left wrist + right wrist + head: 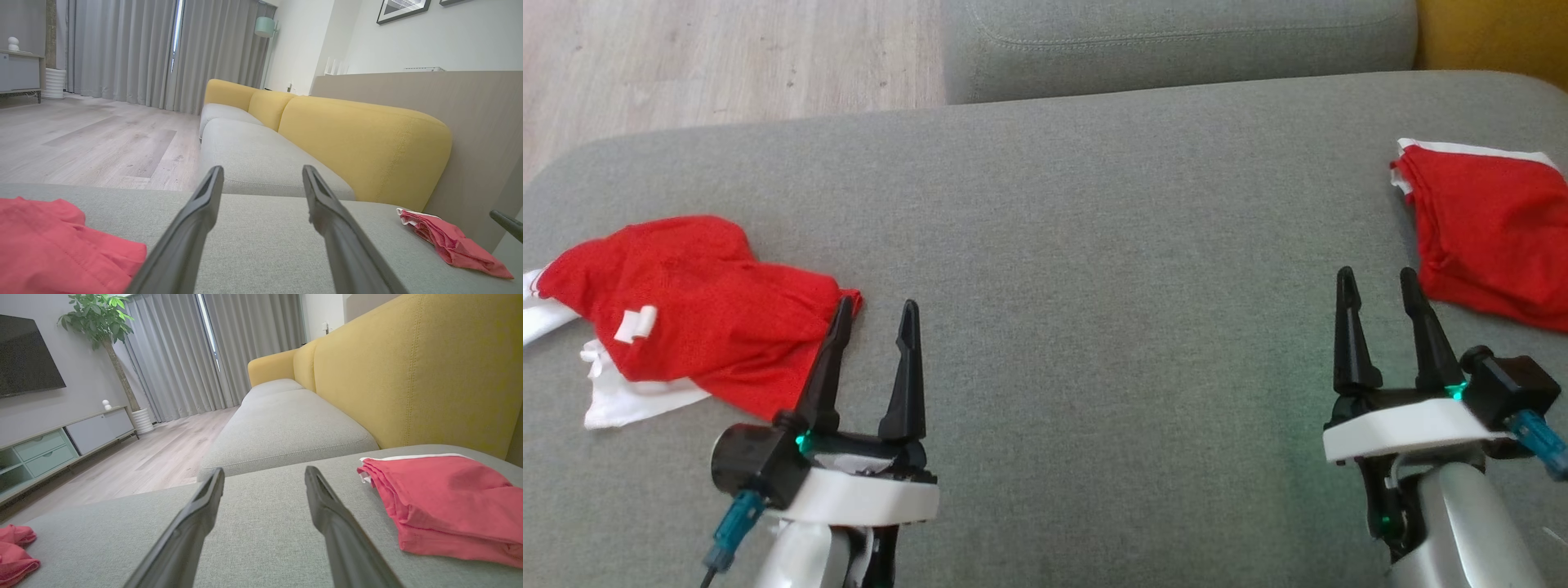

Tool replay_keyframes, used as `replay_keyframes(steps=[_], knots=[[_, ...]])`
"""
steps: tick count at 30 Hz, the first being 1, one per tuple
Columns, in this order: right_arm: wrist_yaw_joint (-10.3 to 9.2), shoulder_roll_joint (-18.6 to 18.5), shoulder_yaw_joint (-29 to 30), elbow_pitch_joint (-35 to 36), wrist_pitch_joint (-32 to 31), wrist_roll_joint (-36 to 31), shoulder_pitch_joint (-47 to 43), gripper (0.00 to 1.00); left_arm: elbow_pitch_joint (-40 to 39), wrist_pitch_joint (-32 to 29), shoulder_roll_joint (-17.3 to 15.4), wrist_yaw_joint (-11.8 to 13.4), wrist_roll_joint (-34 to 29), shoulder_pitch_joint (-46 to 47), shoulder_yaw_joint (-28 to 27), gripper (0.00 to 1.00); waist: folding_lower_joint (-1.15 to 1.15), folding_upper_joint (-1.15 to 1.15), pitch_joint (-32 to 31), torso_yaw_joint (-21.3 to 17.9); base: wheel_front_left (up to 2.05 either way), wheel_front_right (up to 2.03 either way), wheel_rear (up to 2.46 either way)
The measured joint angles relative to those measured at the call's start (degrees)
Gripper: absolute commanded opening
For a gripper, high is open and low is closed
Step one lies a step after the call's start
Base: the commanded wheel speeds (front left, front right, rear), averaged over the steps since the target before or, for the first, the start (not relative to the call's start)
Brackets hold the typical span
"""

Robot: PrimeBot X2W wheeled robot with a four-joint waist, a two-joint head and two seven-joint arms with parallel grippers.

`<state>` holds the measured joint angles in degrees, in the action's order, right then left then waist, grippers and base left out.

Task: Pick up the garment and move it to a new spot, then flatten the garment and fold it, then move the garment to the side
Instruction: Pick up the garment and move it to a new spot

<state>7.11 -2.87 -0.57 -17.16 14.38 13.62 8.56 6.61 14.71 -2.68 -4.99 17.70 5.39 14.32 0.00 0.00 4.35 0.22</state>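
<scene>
Grey sofa seat point(1094, 245), yellow backrest point(408, 367) behind, wood floor point(81, 139) beyond. Crumpled red garment point(694, 302), white trim showing, at seat's left end. Folded red garment point(1494, 237) at right end, near backrest. Left gripper point(876, 306) spread wide, holding nothing, outer finger at crumpled garment's edge. Right gripper point(1376, 273) likewise spread, empty, just beside folded garment

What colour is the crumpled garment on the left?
The crumpled garment is red with white parts; best in the head view.
</scene>
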Motion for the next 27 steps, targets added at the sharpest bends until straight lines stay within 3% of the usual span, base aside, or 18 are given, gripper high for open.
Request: replay_keyframes(steps=[17,27], knots=[[0.00,0.01,-0.93,0.32,0.00,0.01,-0.97,1.00,0.05,0.00,-0.01,0.03,0.00,0.00,0.14,1.00,0.00,0.00,-0.60,1.01,0.00,0.00,0.00],[0.00,0.02,-5.28,0.67,0.00,0.78,-2.47,1.00,0.11,0.00,-0.01,0.47,-0.14,-0.48,-1.12,1.00,0.00,0.00,-2.15,6.62,0.00,0.00,0.00]])
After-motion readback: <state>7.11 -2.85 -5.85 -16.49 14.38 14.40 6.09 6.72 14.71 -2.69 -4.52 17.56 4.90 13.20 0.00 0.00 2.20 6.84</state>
